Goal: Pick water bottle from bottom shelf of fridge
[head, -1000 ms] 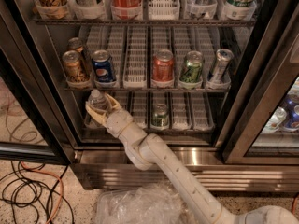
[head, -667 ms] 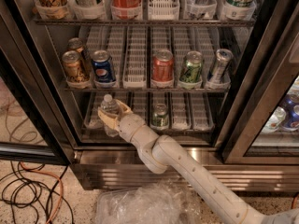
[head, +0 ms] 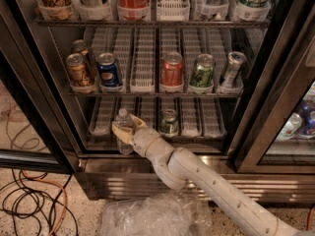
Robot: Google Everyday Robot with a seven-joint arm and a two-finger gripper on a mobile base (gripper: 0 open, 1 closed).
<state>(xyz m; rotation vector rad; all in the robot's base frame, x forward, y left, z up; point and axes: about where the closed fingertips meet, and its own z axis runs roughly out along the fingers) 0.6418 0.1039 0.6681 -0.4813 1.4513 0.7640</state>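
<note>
The fridge (head: 39,77) stands open with its wire shelves in view. The water bottle (head: 123,120), small, clear, with a pale cap, is held upright in my gripper at the front of the bottom shelf (head: 197,117), left of centre. My gripper (head: 124,130) is at the bottle, its pale fingers wrapped around the bottle's middle. My white arm (head: 197,178) reaches in from the lower right. A green can (head: 169,122) stands on the same shelf just right of my wrist.
The middle shelf holds a row of cans (head: 172,70) above the bottle. The steel louvred base (head: 118,183) runs below the shelf. Crumpled clear plastic (head: 147,215) lies on the floor in front. Cables (head: 29,205) lie at lower left. The door frame (head: 270,112) stands at the right.
My gripper and the bottle have shifted to the right along the bottom shelf and slightly toward the shelf front. The arm has swung right with them.
</note>
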